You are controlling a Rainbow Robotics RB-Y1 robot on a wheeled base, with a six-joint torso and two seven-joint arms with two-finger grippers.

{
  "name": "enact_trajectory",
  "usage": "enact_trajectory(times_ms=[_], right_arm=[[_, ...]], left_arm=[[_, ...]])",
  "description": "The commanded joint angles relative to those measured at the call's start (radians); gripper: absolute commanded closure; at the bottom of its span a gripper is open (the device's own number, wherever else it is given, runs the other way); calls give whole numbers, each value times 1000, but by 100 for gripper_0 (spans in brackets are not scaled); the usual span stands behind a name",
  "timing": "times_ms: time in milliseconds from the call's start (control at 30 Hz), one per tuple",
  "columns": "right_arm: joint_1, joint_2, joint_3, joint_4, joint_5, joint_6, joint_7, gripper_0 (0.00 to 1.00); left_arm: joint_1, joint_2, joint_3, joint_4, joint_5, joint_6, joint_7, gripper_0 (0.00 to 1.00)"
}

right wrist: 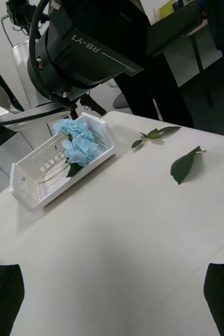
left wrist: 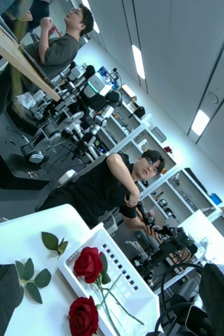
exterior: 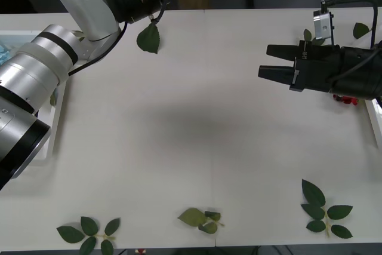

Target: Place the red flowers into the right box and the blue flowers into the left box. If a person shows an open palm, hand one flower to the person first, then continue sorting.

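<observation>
Black right gripper [exterior: 267, 61] spread, empty, above table [exterior: 197, 123], front view. Right wrist: blue flowers [right wrist: 79, 142] in left box [right wrist: 38, 184]. Left wrist: left gripper [left wrist: 112, 294] fingers spread; red flowers [left wrist: 88, 262] in right box [left wrist: 127, 273].

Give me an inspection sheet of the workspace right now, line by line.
Surface: white table, bare in the middle.
Job's things: blue flowers lie in the left box; two red flowers lie in the right box.
Clutter: loose green leaf sprigs along the near edge, single leaf at the far side.
Grippers: right tool open above the table's right side; left tool open, raised near the right box.
Cables: black cable along the left arm.
Surroundings: lab benches, shelves, people beyond.
</observation>
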Motion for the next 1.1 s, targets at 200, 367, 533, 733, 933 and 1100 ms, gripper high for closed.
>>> enact_trajectory(times_ms=[200,367,533,733,933,1100], right_arm=[[-31,-35,21,-36,-24,-15,24,0],[-31,-35,21,-36,-24,-15,24,0],[-33,-35,21,-36,-24,-14,24,0],[-33,-35,21,-36,-26,-14,24,0],[-31,-34,21,-36,-26,-1,24,0],[-31,-32,21,-36,-33,-6,24,0]], left_arm=[[-60,-13,-6,-37,2,5,-12,0],[-60,-14,-6,-37,2,6,-12,0],[-60,-13,-6,-37,2,5,-12,0],[-60,-13,-6,-35,2,10,-12,0],[-60,-13,-6,-37,2,13,-12,7],[-60,-13,-6,-37,2,14,-12,7]])
